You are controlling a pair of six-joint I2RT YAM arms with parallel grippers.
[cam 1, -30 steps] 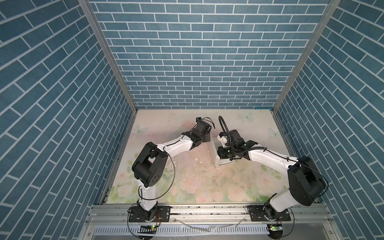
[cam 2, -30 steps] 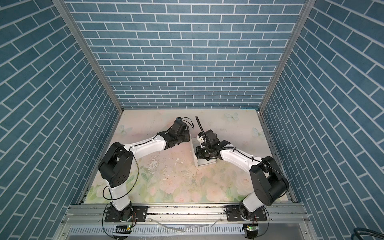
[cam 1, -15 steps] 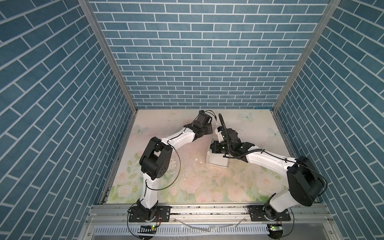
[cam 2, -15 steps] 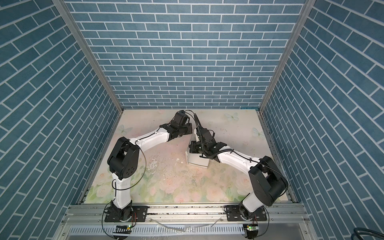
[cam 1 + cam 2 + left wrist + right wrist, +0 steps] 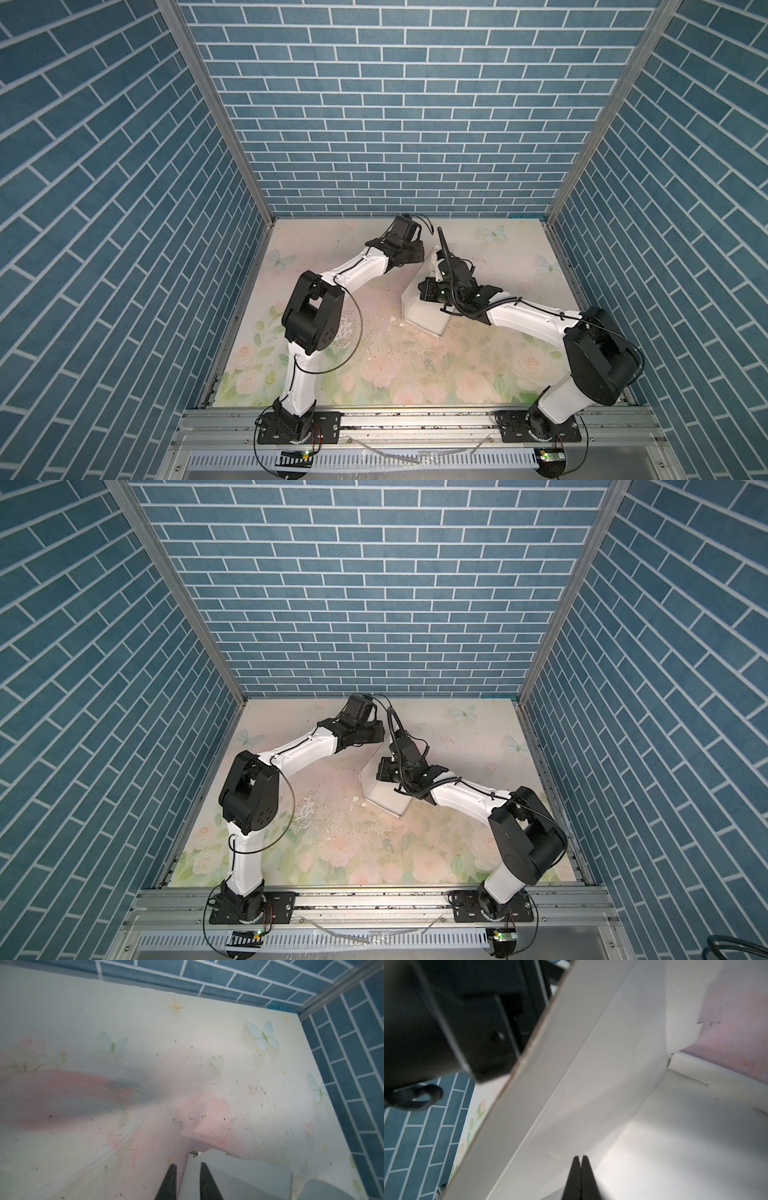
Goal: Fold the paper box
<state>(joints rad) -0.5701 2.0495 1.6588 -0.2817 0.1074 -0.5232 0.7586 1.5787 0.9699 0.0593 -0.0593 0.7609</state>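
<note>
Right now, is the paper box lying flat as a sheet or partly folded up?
Partly folded. The paper box has a long wall raised from its floor panel in the right wrist view.

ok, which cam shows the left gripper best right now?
Left wrist view: the left gripper shows both fingers apart, straddling an edge of the white cardboard box. Both top views show only its dark body at the box's far flap, jaws hidden. Right wrist view gives a blurred dark shape, probably it, beyond a box wall.
</note>
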